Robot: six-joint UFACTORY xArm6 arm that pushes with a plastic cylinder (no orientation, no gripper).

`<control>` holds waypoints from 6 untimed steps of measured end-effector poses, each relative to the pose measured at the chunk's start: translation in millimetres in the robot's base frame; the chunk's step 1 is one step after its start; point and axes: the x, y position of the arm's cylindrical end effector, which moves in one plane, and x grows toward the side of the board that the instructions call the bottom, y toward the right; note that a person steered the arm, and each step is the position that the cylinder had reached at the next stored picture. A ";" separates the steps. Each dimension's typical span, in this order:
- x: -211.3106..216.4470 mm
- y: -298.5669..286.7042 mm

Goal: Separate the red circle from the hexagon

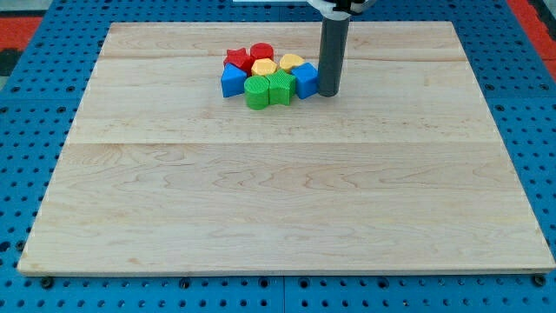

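A tight cluster of blocks sits near the view's top centre of the wooden board (287, 200). The red circle (261, 52) is at the cluster's top, with a red star (237, 59) to its left. A yellow hexagon (292, 62) lies just below the red circle and another yellow block (265, 68) just to its right. A blue block (233, 80) is at the left, two green blocks (257, 91) (280, 87) at the bottom, and a blue block (307, 79) at the right. My tip (328, 93) stands on the board, touching or nearly touching the right blue block's right side.
The board lies on a blue perforated table (35, 130). A red area (22, 26) shows at the view's top corners. The rod's mount (339, 7) enters from the view's top.
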 end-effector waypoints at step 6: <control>-107.0 -117.9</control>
